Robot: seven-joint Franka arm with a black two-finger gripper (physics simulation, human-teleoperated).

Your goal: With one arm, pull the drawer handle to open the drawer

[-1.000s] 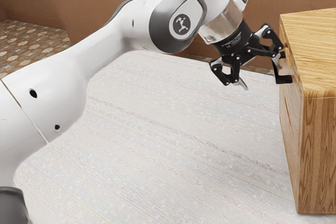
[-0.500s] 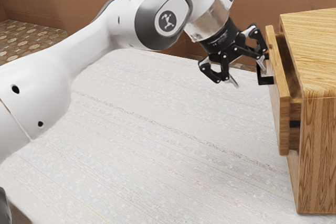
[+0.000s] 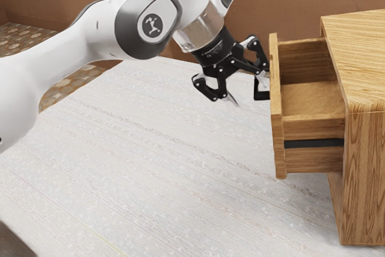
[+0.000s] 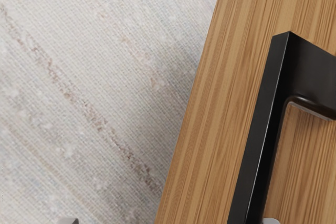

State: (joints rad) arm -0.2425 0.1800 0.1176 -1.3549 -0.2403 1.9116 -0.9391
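The drawer [image 3: 308, 103] sticks far out of the wooden cabinet [image 3: 361, 161] on the table [image 3: 150, 173], so you can see inside it. The black claw [image 3: 246, 92] is spread wide (not squeezing anything), with one finger right by the black handle [image 3: 261, 93] on the drawer's front.

Tan wood-grain drawer [image 3: 277, 109], black handle [image 4: 261, 140], whitish table [image 3: 150, 167]
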